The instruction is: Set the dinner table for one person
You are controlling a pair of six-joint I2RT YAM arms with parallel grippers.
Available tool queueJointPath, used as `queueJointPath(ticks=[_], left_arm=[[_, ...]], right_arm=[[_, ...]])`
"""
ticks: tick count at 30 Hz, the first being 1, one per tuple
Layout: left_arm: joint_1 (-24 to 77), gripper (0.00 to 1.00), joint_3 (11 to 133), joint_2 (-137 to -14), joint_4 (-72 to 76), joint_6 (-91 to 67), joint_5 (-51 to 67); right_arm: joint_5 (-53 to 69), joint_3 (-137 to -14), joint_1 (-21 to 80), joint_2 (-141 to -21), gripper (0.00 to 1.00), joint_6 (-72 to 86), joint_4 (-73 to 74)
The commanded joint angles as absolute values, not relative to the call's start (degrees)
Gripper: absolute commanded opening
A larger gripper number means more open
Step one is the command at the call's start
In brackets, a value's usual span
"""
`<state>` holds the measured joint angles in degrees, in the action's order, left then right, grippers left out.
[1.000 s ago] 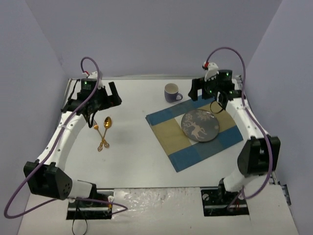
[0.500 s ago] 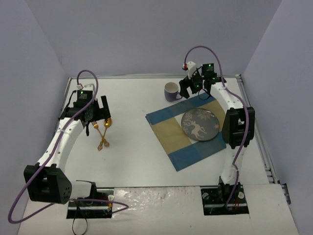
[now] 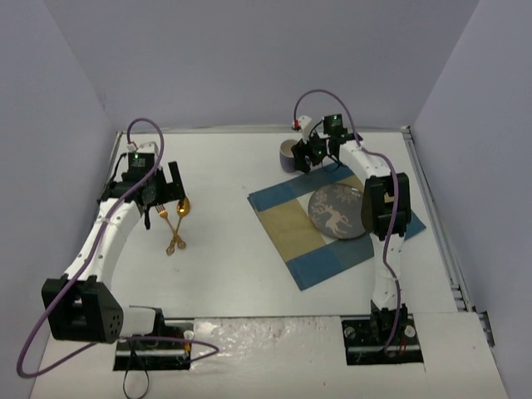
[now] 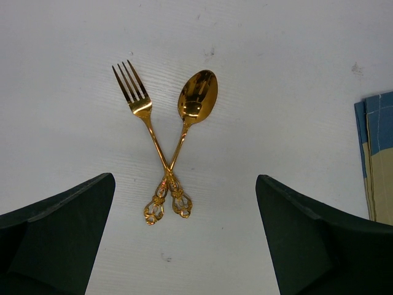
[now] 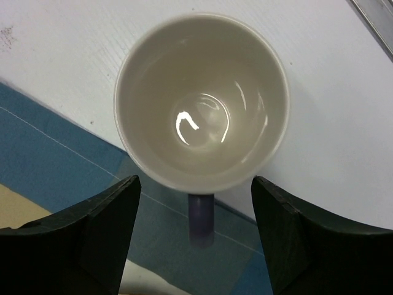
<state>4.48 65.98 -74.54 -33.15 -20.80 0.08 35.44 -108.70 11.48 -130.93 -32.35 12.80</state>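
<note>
- top external: dinner table (image 3: 241,266), white, filling the workspace; judged rigid, smooth and fixed, so nothing on it to grasp and cutlery may slide. a deer-patterned plate (image 3: 337,212) lies on the checked placemat (image 3: 291,237).
- left wrist: left gripper (image 4: 184,181), jaws spread, above the crossed gold fork (image 4: 147,123) and spoon (image 4: 195,101).
- right wrist: right gripper (image 5: 193,181), jaws spread, over an empty mug (image 5: 201,101).

From above, the right tool (image 3: 306,156) hides the mug's handle side; the right arm (image 3: 381,204) seemingly covers the plate's (image 3: 332,214) edge.
</note>
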Motion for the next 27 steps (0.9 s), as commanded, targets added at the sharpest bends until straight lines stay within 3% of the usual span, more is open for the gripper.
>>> queueJointPath(ticks=[1,13,19,27], left_arm=[[3.75,0.97,67.32,-74.56,-30.94,-20.83,0.00],[2.91,0.97,67.33,-75.66,-30.68,-21.45,4.11],[2.73,0.97,67.32,-75.85,-30.85,-21.71,4.92],[2.41,0.97,67.27,-75.36,-30.89,-21.88,5.40]], right_arm=[[36.78,-112.22,12.24,-131.27,0.66,-33.49,11.51],[32.32,-113.20,12.13,-131.52,0.38,-34.26,11.43],[31.64,-113.64,12.22,-130.08,0.11,-33.84,11.16],[31.47,-112.47,12.12,-125.72,0.00,-31.73,7.43]])
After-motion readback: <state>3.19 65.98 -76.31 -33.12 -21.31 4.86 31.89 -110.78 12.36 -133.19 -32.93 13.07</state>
